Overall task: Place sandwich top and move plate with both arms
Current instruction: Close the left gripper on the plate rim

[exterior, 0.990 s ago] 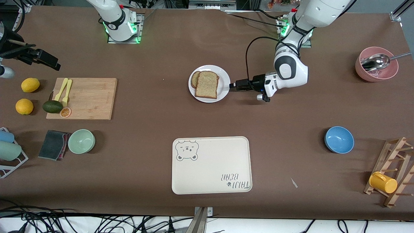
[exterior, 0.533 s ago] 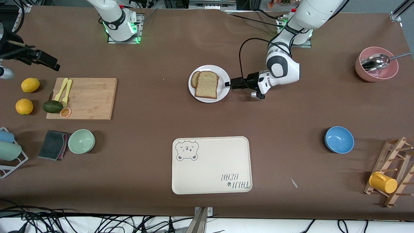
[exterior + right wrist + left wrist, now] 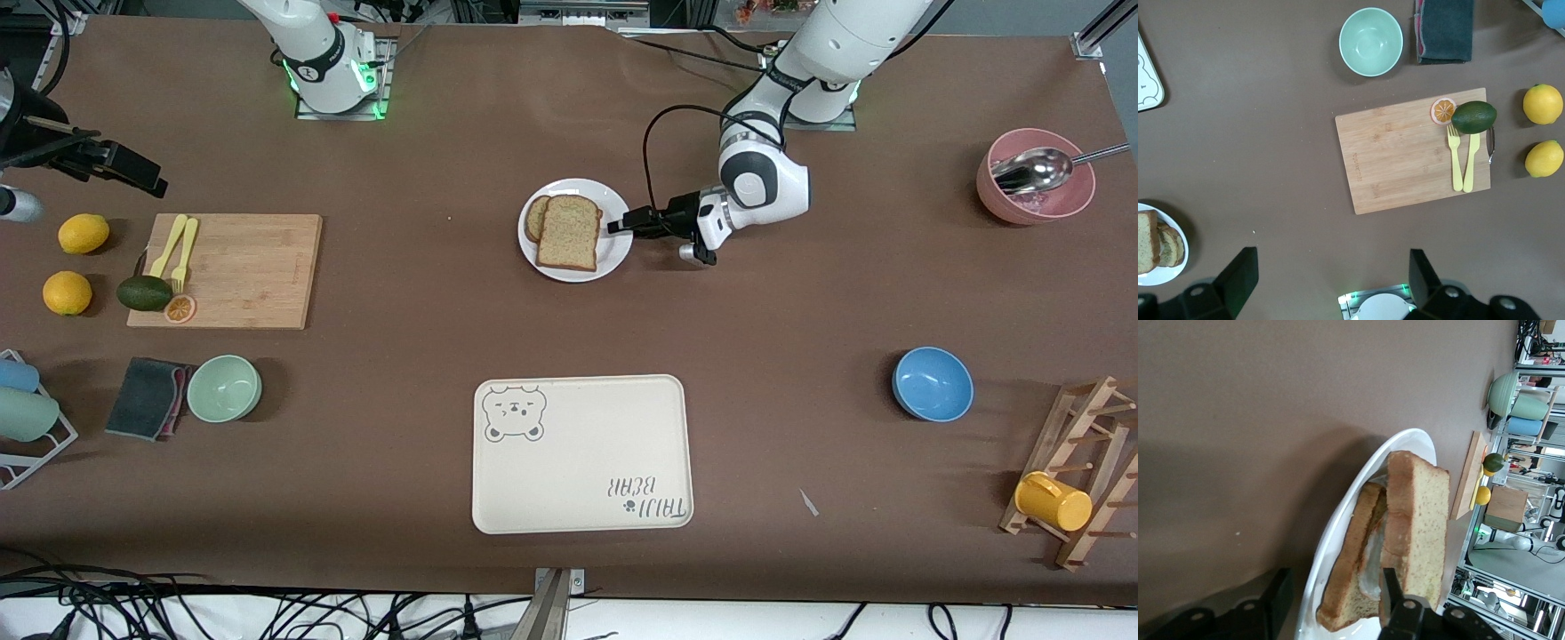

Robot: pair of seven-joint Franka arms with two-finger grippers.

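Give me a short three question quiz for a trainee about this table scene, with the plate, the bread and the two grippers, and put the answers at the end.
1. True or false: the sandwich top lies on the plate.
2. Which gripper is at the plate's rim?
A. left gripper
B. right gripper
C. neither
3. Fill in: the right gripper waits, open, above the cutting ____.

Key
1. True; it rests over a darker slice on the plate.
2. A; in the left wrist view one finger is over the plate by the bread and the other is outside the rim.
3. board.
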